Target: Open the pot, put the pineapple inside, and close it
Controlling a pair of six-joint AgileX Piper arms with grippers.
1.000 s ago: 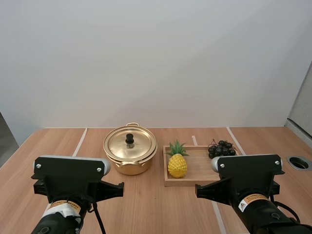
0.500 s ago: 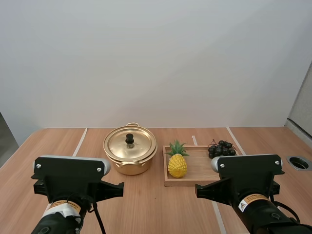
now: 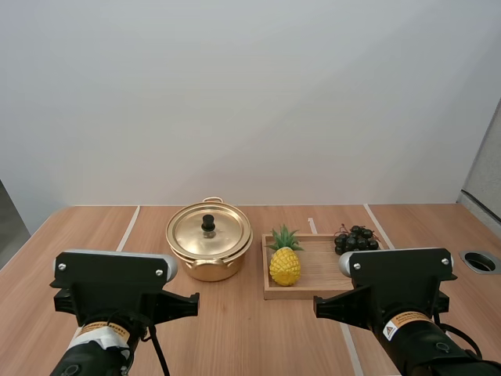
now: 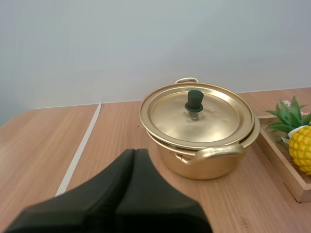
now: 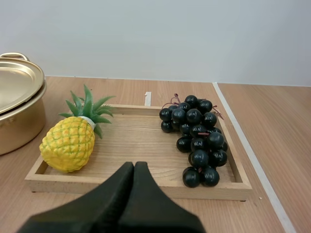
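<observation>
We're hovering our right gripper (image 5: 133,166), jaws pressed together and empty, just short of the wooden tray (image 5: 136,187), where the pineapple (image 5: 68,144) is sitting at the end nearer the pot (image 5: 19,114) and the grapes (image 5: 197,141) at the other. Our left gripper (image 4: 135,152), likewise closed on nothing, is facing the pot, its lid (image 4: 214,116) on.

The pot (image 3: 205,270) is shiny gold, and its lid (image 3: 192,235) is the same gold, with a black knob (image 3: 208,222). The pineapple (image 3: 285,266) is yellow with a diamond pattern and green leaves. The grapes (image 3: 356,238) are black. The tray (image 3: 321,270) is pale wood. The desk (image 3: 250,329) is brown wood grain with white lines. The left gripper (image 4: 135,151) and the right gripper (image 5: 134,164) are black.
</observation>
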